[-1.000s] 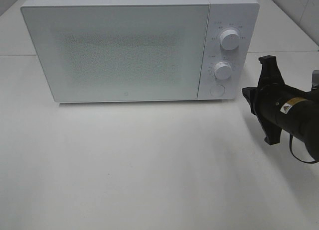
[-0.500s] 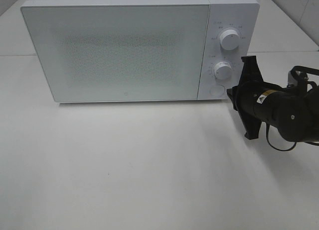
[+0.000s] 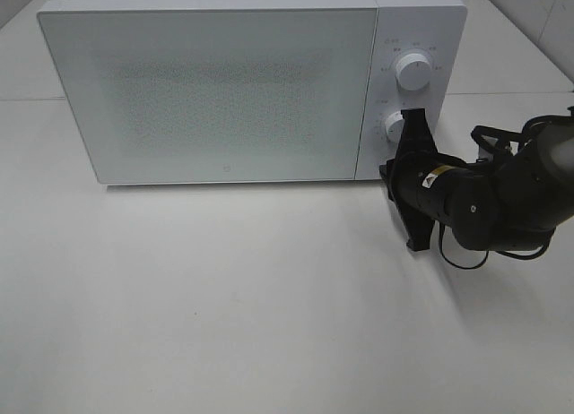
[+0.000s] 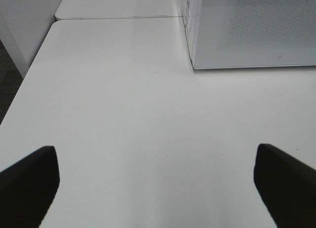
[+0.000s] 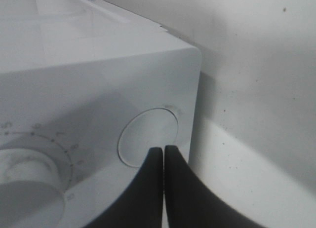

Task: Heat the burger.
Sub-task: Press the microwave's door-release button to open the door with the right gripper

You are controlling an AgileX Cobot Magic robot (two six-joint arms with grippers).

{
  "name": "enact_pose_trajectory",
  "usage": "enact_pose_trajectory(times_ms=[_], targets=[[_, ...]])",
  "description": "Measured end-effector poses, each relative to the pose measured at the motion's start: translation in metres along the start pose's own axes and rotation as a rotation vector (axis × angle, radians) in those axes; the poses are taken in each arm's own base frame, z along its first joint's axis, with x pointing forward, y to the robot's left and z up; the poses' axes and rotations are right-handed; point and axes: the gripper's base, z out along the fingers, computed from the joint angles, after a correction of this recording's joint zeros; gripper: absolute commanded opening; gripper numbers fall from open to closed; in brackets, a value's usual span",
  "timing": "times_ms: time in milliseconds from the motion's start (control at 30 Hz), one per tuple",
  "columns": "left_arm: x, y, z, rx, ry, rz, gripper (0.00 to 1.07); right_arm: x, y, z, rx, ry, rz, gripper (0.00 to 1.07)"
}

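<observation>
The white microwave (image 3: 224, 91) stands at the back of the table with its door shut. The burger is not in view in any frame. My right gripper (image 3: 391, 174) is shut and empty, with its fingertips (image 5: 163, 151) together against the round button (image 5: 148, 134) at the lower corner of the control panel. The timer knob (image 5: 24, 188) sits beside the button. My left gripper (image 4: 154, 154) is open and empty above bare table, off the microwave's left end (image 4: 252, 30). It does not show in the exterior view.
Two white knobs, the upper (image 3: 413, 69) and the lower (image 3: 395, 125), sit on the microwave's panel above the right gripper. The white table (image 3: 224, 297) stretches in front of the microwave. Its left edge (image 4: 29, 75) drops off beside the left gripper.
My right arm has moved left across the table to the microwave's control panel, and its shut fingertips now meet the round button. The microwave door has stayed shut.
</observation>
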Motion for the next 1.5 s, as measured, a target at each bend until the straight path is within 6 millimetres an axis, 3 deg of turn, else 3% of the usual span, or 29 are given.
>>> enact_pose_trajectory(times_ms=[1500], targets=[[0.0,0.0,0.0,0.0,0.0,0.0,1.03,-0.0044,0.0047,0.0088,-0.042,-0.052,-0.013,0.0]])
